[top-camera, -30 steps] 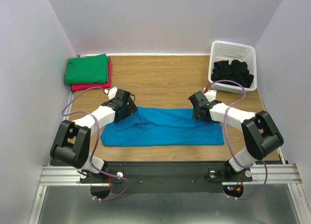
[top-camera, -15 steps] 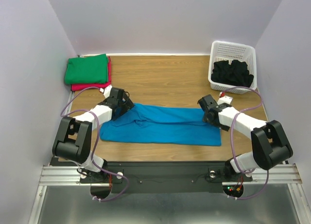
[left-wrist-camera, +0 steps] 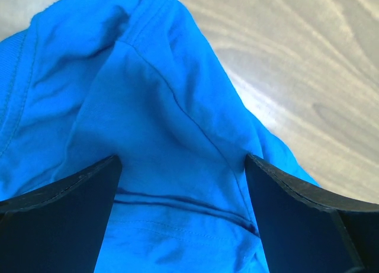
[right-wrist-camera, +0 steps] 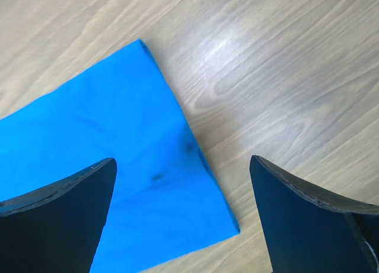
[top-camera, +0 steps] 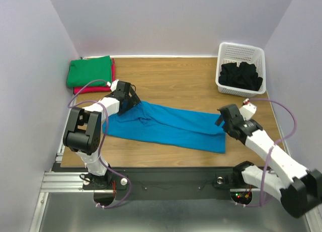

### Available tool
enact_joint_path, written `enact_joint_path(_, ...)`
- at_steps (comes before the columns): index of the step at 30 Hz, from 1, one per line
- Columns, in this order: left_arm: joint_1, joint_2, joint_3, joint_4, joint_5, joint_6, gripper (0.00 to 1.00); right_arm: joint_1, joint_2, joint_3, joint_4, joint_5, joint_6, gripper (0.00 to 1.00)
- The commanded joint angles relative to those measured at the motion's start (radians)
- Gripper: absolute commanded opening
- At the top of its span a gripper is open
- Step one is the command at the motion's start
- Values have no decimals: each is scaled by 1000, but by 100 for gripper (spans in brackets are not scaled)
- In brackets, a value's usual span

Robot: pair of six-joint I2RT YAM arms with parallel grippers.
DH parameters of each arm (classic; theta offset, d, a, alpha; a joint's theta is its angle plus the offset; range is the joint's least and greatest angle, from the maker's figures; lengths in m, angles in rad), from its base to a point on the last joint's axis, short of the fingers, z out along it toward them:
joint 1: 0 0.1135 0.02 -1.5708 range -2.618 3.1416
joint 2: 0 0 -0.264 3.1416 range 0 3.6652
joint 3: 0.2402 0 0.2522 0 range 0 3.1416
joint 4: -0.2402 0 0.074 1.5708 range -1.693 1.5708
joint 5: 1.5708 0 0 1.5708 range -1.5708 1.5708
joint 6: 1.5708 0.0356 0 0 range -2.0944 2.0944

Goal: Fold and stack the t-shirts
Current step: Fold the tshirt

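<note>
The turquoise-blue t-shirt [top-camera: 166, 126], folded into a long strip, lies slanted across the table's middle. My left gripper [top-camera: 127, 102] is open over its bunched left end; in the left wrist view [left-wrist-camera: 182, 160] creased blue cloth [left-wrist-camera: 148, 107] fills the space between the spread fingers. My right gripper [top-camera: 225, 120] is open just above the shirt's right end; the right wrist view [right-wrist-camera: 182, 161] shows the flat blue corner [right-wrist-camera: 106, 137] on the wood below. A folded green t-shirt [top-camera: 90, 72] lies on a red-pink one [top-camera: 95, 89] at the back left. Black t-shirts [top-camera: 242, 75] sit in the basket.
The white lattice basket [top-camera: 240, 50] stands at the back right corner. The table [top-camera: 171, 81] is wood, boxed in by pale walls at the left, back and right. The folded green and red-pink pile sits close to the left wall.
My right arm has swung right and toward the near edge. My left gripper has moved slightly back. The shirt's left end followed, so the strip now lies slanted.
</note>
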Motion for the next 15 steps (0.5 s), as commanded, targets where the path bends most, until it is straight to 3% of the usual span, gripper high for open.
enact_joint_path(1,10,61,36,-72,4,11,98,-6,-147,-96,-14,-65,78,100)
enact_joint_path(5,13,98,102,-87,7,34,98,-6,-216,-63,15,-81,40,100)
enact_joint_path(9,13,137,167,-84,21,64,99,-6,-166,-41,235,-240,-152,100)
enact_joint_path(15,11,259,346,-96,88,107,98,-6,197,5,452,-447,-293,100)
